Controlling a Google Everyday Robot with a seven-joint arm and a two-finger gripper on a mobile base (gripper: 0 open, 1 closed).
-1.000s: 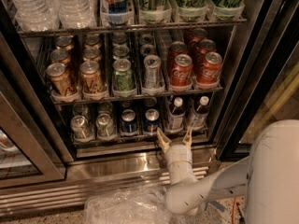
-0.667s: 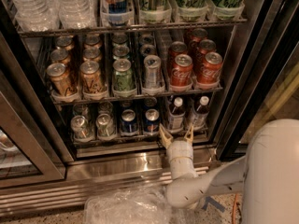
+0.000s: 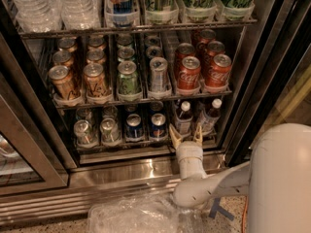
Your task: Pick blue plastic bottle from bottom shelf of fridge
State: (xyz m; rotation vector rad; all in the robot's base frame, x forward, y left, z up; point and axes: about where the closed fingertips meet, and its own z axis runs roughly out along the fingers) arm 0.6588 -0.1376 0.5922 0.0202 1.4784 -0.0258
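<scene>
1. Your landmark: the blue plastic bottle [image 3: 183,119]. It has a white cap and a dark drink, and stands upright in a clear lane tray toward the right end of the bottom shelf [image 3: 121,153] of the fridge [image 3: 255,52].
2. The gripper [image 3: 186,136] is just in front of the bottle, at the shelf's steel edge. The fingers [image 3: 175,136] are released, spread wide and grasping nothing. Their tips flank the bottle's base. You cannot tell whether they touch it.
3. Just right of the bottle: a second bottle [image 3: 210,115] of the same kind, in its own lane.
4. Left of the bottle, on the same shelf: two blue cans [image 3: 158,125], then two silver cans [image 3: 82,130]. Each lane has more cans behind.
5. On the rack directly above the bottle: red cola cans [image 3: 188,73]. Further left: a silver can [image 3: 159,74], a green can [image 3: 127,76] and bronze cans [image 3: 60,79].
6. High above and left of the bottle: water bottles [image 3: 48,4].
7. Below the bottle, on the floor: crumpled clear plastic [image 3: 136,215].
</scene>
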